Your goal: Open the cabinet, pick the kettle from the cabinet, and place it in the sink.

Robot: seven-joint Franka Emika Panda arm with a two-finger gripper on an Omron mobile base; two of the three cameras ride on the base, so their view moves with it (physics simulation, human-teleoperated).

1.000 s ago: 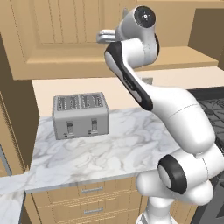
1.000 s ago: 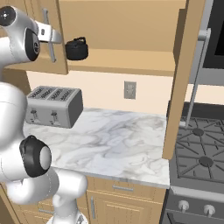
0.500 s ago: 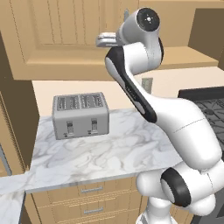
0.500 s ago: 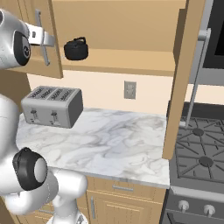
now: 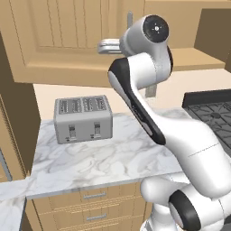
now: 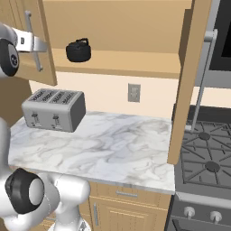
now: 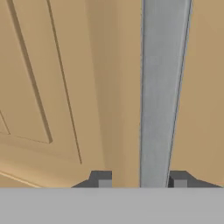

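Observation:
The cabinet (image 6: 117, 27) stands with both doors swung out. Its left door (image 5: 58, 40) carries a long silver handle (image 7: 162, 87), and my gripper (image 7: 140, 180) is open with that bar between its fingertips, close to the right one. The same gripper (image 6: 40, 45) shows at the left door's handle (image 6: 30, 31) and as a grey hand (image 5: 108, 46) against the door face. The black kettle (image 6: 78, 50) sits upright on the cabinet shelf, to the right of the gripper and apart from it. The sink is out of view.
A silver toaster (image 5: 83, 118) (image 6: 54, 109) stands on the marble counter (image 6: 117, 144) below the cabinet. The open right door (image 6: 186, 81) juts out over the counter's right end. A black stove (image 6: 207, 153) lies to the right, and low drawers (image 5: 94, 207) sit under the counter.
The left door has swung slightly wider, and my hand has gone leftward with its handle. The arm's elbow has shifted. Kettle and toaster have not moved.

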